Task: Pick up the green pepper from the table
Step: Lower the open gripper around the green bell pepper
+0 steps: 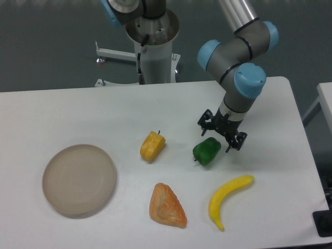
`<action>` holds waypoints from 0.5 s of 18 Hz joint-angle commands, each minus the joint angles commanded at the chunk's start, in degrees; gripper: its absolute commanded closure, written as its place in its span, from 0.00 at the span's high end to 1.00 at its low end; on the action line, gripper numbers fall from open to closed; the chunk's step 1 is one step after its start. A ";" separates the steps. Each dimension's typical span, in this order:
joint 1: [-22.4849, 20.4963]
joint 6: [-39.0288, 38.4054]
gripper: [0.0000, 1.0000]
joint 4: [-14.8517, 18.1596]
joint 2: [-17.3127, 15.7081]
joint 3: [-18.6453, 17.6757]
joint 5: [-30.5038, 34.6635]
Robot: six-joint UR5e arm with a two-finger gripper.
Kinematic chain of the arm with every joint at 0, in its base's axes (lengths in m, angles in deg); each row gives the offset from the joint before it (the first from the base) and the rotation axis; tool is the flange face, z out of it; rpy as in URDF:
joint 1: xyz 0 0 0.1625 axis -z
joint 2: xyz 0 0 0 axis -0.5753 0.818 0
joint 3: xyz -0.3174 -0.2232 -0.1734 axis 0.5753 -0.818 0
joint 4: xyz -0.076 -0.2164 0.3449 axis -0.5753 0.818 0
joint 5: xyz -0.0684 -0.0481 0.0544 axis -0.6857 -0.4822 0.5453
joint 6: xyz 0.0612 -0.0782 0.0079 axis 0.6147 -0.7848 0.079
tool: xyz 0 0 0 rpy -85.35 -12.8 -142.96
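The green pepper (207, 151) lies on the white bench (78, 111), roughly between the yellow pepper (152, 146) on one side and the banana (228, 199) nearer the front edge, with a triangular pastry (167, 206) and a round beige plate (79, 179) farther off. The gripper (221, 134) hangs just above and behind the pepper, its jaws spread apart with nothing between them, offset a little toward the pepper's far side rather than centred over it. The pepper looks small, light and rigid, probably a plastic replica, so weight should be no issue; the worry is its glossy, lumpy skin, which could let it squirt sideways or roll if the jaws close on a bulge. The safest hold is likely across the widest part of the body, with the fingers settling into the grooves between lobes, low enough to get past the rounded shoulder. The short stem at its lower left looks too thin to grip.
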 joint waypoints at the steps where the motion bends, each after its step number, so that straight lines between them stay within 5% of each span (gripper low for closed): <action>1: 0.78 -0.09 1.00 -0.44 0.09 -0.09 0.00; 9: 2.73 -1.58 1.00 -4.13 1.41 -0.35 -0.18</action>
